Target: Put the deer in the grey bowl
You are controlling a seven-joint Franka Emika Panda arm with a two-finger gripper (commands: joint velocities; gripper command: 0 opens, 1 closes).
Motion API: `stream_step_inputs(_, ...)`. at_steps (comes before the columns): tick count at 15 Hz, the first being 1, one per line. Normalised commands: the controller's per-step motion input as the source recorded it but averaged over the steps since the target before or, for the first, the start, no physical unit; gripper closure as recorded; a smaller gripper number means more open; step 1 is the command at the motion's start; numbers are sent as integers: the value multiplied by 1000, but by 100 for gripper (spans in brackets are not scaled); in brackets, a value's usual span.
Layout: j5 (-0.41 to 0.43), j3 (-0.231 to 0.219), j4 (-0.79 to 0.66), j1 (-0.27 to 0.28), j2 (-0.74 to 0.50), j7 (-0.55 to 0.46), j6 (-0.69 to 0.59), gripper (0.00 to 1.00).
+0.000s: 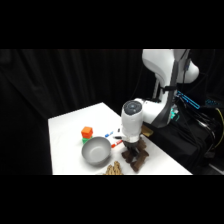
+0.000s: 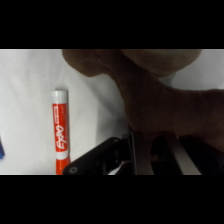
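Near the counter's (image 1: pixel 65 125) front edge, I am looking at the claw (image 1: pixel 133 146) sitting low over the deer (image 1: pixel 136 156), which is lying just to the right of the bowl (image 1: pixel 96 151) and not yet in it. I am not able to tell whether the claw is spread or pinching the toy: in the wrist view brown plush is filling the upper right and covering the tips, with only the black linkage rising from the bottom edge. As I judge it, the main risk is a shallow catch on soft fabric or a leg, so the deer is liable to sag, swing or slip out partway to the bowl. The toy is looking about as long as the bowl is wide, so it may drape over the rim and tip the bowl or slide back out. A marker (image 2: pixel 60 131) is lying on the counter close beside the deer, an orange block (image 1: pixel 87 132) is sitting just behind the bowl, and a tan ribbed thing (image 1: pixel 114 169) is lying at the front between bowl and deer; a dragged leg could be sweeping any of these. The deer's head and antlers are hard to make out, the tan thing is being cut off by the frame's lower edge, and the arm is hiding part of the toy.
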Motion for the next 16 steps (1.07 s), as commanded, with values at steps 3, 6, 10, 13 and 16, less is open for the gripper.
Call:
stream_step_inputs(3, 46, -53, -131, 75, -518, -27, -434, 93)
stream_step_inputs(6, 27, -9, -94, -5, -621, -47, -532, 94)
stream_step_inputs(10, -34, 21, 52, -90, -487, -58, -508, 94)
stream_step_inputs(13, -48, 24, 235, -162, -273, -120, -403, 94)
stream_step_inputs(16, -95, -6, 436, -167, 11, -140, -277, 94)
